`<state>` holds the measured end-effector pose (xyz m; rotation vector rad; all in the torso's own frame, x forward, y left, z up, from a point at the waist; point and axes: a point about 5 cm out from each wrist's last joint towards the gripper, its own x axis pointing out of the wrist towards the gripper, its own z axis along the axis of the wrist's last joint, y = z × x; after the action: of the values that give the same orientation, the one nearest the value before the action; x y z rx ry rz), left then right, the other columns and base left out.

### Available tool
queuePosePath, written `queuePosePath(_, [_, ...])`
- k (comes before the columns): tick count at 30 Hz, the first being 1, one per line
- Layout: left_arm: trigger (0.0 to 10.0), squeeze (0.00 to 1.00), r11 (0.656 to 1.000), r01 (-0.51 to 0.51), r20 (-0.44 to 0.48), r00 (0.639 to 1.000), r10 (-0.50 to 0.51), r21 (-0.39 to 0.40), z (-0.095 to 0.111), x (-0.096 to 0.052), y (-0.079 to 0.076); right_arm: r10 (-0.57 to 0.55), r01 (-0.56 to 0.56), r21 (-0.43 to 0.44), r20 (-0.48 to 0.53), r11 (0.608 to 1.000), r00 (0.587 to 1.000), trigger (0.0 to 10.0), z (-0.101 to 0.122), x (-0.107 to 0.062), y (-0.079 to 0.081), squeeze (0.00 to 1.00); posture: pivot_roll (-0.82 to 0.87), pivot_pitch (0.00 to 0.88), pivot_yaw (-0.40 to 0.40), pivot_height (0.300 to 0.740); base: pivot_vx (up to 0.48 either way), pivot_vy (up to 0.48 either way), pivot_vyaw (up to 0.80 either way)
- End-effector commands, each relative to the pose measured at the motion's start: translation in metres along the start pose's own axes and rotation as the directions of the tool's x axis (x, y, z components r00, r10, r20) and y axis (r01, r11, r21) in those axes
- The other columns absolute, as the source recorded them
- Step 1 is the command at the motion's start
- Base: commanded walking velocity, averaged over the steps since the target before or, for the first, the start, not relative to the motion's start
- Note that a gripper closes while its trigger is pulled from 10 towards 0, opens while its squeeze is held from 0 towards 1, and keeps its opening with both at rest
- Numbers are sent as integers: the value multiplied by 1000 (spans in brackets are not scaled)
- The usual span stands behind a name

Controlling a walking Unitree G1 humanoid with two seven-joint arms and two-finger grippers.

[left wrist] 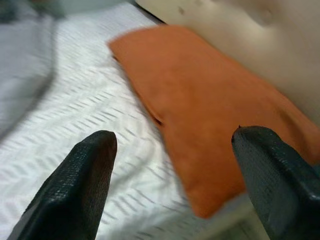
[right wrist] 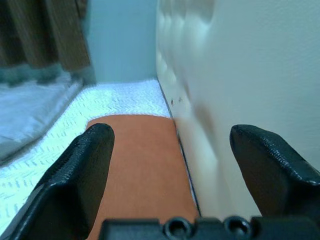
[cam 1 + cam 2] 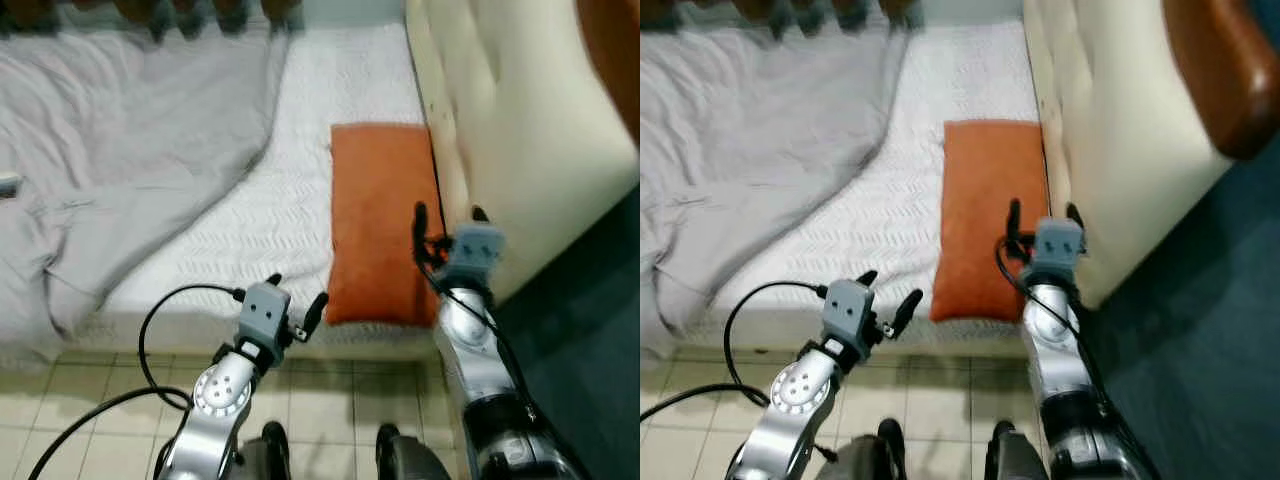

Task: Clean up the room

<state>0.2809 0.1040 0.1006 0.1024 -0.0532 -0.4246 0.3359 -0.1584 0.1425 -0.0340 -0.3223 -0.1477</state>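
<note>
A rumpled grey blanket [image 3: 120,140] covers the left part of a bed [image 3: 250,230], bunched into folds toward the near left edge. A small pale object [image 3: 8,185] lies on the blanket at the far left; it is too blurred to identify. To the right of the blanket the bed shows a bare white sheet with a zigzag quilted pattern.

In front of the bed, over a floor of pale tiles [image 3: 90,400], the left pincer [image 3: 296,296] is raised on its silver arm, pointing toward the near edge of the mattress. Its two black fingers [image 1: 75,185] stand wide apart with nothing between them. A black cable [image 3: 160,310] loops from its wrist.

Right of centre, an orange pillow [image 3: 375,215] lies flat on the white sheet, lengthwise along the bed's right side, its long edge just beside a cream padded headboard [image 3: 520,130]. Its near end reaches the mattress edge.

The right pincer [image 3: 447,222] hovers over the pillow's near right corner, close to the headboard. Its fingers [image 2: 80,175] are also spread wide and empty, framing the pillow and the headboard's face.

At the far right, a brown wooden rail [image 3: 1220,70] caps the headboard, and a dark teal wall [image 3: 590,340] lies beyond it.
</note>
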Motion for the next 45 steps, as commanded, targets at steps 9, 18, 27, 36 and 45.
queuePosePath(9, [10000,0,984,-136,-87,988,126,-115,-18,6,22,15,-18,-8,-321,1000,947,10000,-56,-68,-33,0,-98,0,89,740,0,146,0])
queuePosePath(18, [10000,0,984,-160,-127,980,150,-74,-32,8,34,-25,2,-71,-333,997,942,10000,-57,-81,-62,0,-111,3,82,740,0,425,0])
queuePosePath(27, [10000,0,982,-145,-117,984,131,-121,-36,-11,30,-66,36,-95,-342,995,937,10000,-56,-102,-78,0,-100,0,72,740,0,434,0])
queuePosePath(36, [10000,0,984,-126,-73,990,118,-125,-27,-1,29,10,-44,-91,-345,995,939,10000,-55,-92,-64,0,-104,0,65,740,0,472,-427])
queuePosePath(45, [10000,0,966,-228,-82,972,219,-119,-29,-1,30,65,-86,-39,-377,996,924,10000,-61,-87,-53,0,-95,0,56,740,0,480,-173])
